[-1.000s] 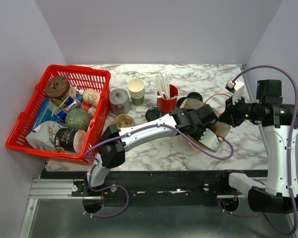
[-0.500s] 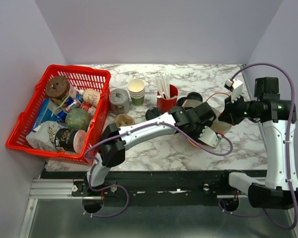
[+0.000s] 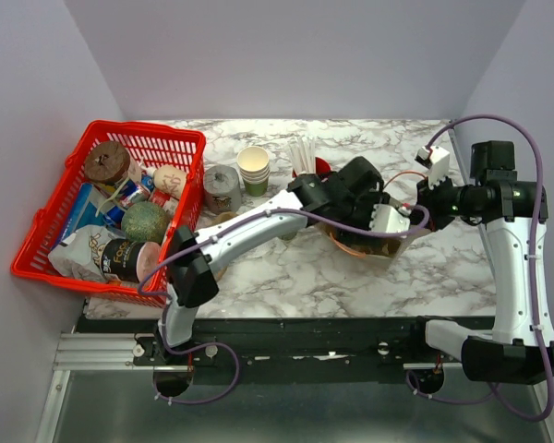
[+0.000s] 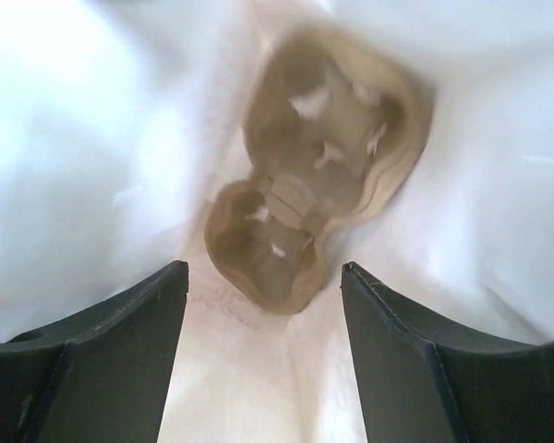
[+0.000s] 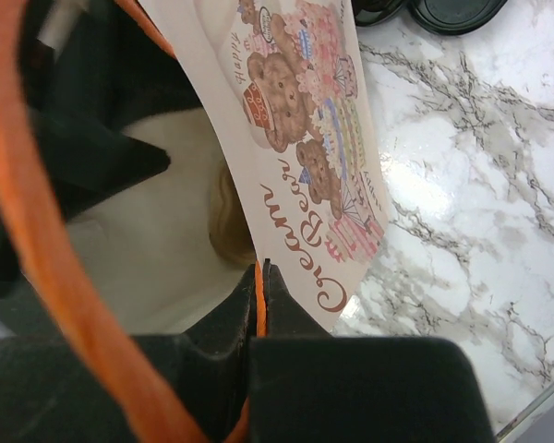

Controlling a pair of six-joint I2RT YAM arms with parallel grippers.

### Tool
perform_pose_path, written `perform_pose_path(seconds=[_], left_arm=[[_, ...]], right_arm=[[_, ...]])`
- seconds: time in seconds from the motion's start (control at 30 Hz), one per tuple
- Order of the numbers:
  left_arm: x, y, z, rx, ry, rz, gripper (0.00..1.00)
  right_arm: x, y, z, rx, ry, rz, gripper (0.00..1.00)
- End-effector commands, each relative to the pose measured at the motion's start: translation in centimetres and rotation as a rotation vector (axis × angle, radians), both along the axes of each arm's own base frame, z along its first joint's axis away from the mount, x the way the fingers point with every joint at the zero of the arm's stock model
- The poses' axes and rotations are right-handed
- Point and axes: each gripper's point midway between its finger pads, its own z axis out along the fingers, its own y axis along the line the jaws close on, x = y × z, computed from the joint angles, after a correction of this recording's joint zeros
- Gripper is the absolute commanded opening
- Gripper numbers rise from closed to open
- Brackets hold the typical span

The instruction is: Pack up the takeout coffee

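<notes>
**A:** Where is the left end effector (image 4: pixel 263 277)?

**B:** Down in the mouth of the bag (image 5: pixel 300 138), pointing at the bottom. Its two dark fingers (image 4: pixel 102 360) stand wide apart and nothing sits between them.

**A:** And the takeout coffee?

**B:** I can't pick it out for certain in any view. At the bottom of the bag lies a blurred olive-tan shape (image 4: pixel 305 194), a larger rounded part above and a smaller one below. It lies straight ahead of the open fingers, centred between them and apart from both. The blur stops me from saying whether that is the cup, and I see no black lid on it.

**A:** What about the right end effector (image 5: pixel 261 268)?

**B:** It is pinched closed on the upper edge of the bag, with a sliver of orange showing between the jaws. An orange handle (image 5: pixel 37 231) loops past close to the camera. The bag's outer face carries a bear print.

**A:** Where does the bag sit?

**B:** On the right part of the marble desk (image 5: pixel 462 185), between the two arms. The left arm (image 3: pixel 249 231) reaches across from the left side. Two loose black lids (image 5: pixel 443 11) lie on the desk just beyond the bag.
</notes>
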Motion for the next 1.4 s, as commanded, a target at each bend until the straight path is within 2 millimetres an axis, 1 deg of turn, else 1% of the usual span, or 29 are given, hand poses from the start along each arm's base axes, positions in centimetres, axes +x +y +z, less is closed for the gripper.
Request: perform_pose_path(seconds=[0.0, 0.03, 0.07, 0.1, 0.13, 0.17, 0.2, 0.23, 0.3, 0.37, 0.4, 0.43, 0.47, 0.57, 0.67, 0.7, 0.77, 0.83, 0.87, 0.93, 0.97, 1.07, 1.2, 1.3, 1.33, 1.37], left_arm=[[-4.2, -0.6, 7.3, -0.296, 0.195, -0.112, 0.76], [-4.4, -0.6, 9.2, -0.36, 0.186, -0.122, 0.76], [-4.5, -0.4, 8.9, -0.372, 0.201, -0.119, 0.76], [-4.4, -0.2, 9.6, -0.403, 0.205, -0.115, 0.76], [-4.0, 0.3, 11.8, -0.477, 0.181, -0.113, 0.76], [-3.8, 0.8, 11.6, -0.484, 0.214, -0.086, 0.76], [-3.7, 1.2, 12.0, -0.5, 0.223, -0.076, 0.76], [-3.3, 2.2, 13.0, -0.525, 0.23, -0.07, 0.76], [-3.3, 3.3, 12.6, -0.512, 0.267, -0.064, 0.76], [-4.1, 4.9, 11.9, -0.471, 0.318, -0.094, 0.75], [-4.3, 5.3, 11.5, -0.452, 0.31, -0.118, 0.75], [-4.8, 5.8, 10.6, -0.42, 0.328, -0.118, 0.75], [-5.0, 6.0, 9.4, -0.396, 0.35, -0.118, 0.75], [-5.1, 5.8, 7.9, -0.379, 0.386, -0.108, 0.73], [-5.7, 5.8, 6.0, -0.336, 0.434, -0.138, 0.71], [-5.9, 5.8, 5.7, -0.329, 0.449, -0.145, 0.7], [-6.4, 6.2, 3.9, -0.288, 0.482, -0.155, 0.67], [-6.9, 6.3, 3.1, -0.274, 0.511, -0.162, 0.65], [-7.3, 6.6, 2.1, -0.258, 0.53, -0.161, 0.64], [-7.8, 6.8, 1.5, -0.253, 0.534, -0.171, 0.62], [-8.1, 7.1, 0.6, -0.234, 0.543, -0.173, 0.59], [-8.6, 7.3, -0.7, -0.211, 0.535, -0.187, 0.57], [-9.0, 6.9, -1.2, -0.212, 0.518, -0.194, 0.53], [-8.8, 6.3, -0.7, -0.228, 0.5, -0.186, 0.48], [-8.7, 6.1, -0.2, -0.245, 0.489, -0.186, 0.46], [-8.5, 5.8, 0.5, -0.259, 0.488, -0.174, 0.42]], right_arm=[[-3.6, -0.3, -1.3, -0.026, 0.163, -0.01, 0.0], [-3.5, -0.4, -1.3, -0.036, 0.152, -0.002, 0.0], [-3.4, -0.5, -1.3, -0.039, 0.147, 0.001, 0.01], [-3.4, -0.5, -1.3, -0.043, 0.138, 0.006, 0.01], [-3.3, -0.6, -1.2, -0.051, 0.126, 0.013, 0.01], [-3.3, -0.6, -1.1, -0.056, 0.115, 0.017, 0.0], [-3.2, -0.7, -0.8, -0.06, 0.102, 0.023, 0.01], [-3.2, -0.8, -0.7, -0.069, 0.088, 0.03, 0.0], [-3.1, -0.8, -0.4, -0.078, 0.063, 0.036, 0.01], [-3.0, -0.9, -0.5, -0.084, 0.055, 0.039, 0.01], [-2.9, -0.9, -0.5, -0.085, 0.049, 0.037, 0.01], [-2.9, -0.8, -0.4, -0.078, 0.048, 0.04, 0.0], [-2.8, -0.7, -0.3, -0.071, 0.042, 0.044, 0.0], [-2.8, 0.2, 0.8, -0.029, 0.009, 0.072, 0.01], [-3.0, 0.5, 1.3, -0.016, 0.001, 0.08, 0.01], [-3.1, 0.5, 1.6, -0.02, -0.011, 0.081, 0.0], [-3.2, 0.6, 1.9, -0.019, -0.028, 0.087, 0.0], [-3.2, 1.0, 2.7, 0.002, -0.052, 0.096, 0.0], [-3.3, 1.2, 2.9, 0.01, -0.058, 0.1, 0.01], [-3.5, 1.6, 3.5, 0.034, -0.065, 0.109, 0.01], [-3.7, 1.8, 3.6, 0.038, -0.066, 0.113, 0.01], [-4.1, 2.0, 3.5, 0.051, -0.068, 0.116, 0.01], [-4.8, 2.2, 2.6, 0.056, -0.036, 0.119, 0.01], [-4.8, 2.1, 2.6, 0.055, -0.038, 0.116, 0.01], [-4.8, 2.0, 2.7, 0.048, -0.038, 0.112, 0.01], [-4.7, 1.9, 2.7, 0.044, -0.035, 0.107, 0.0]])
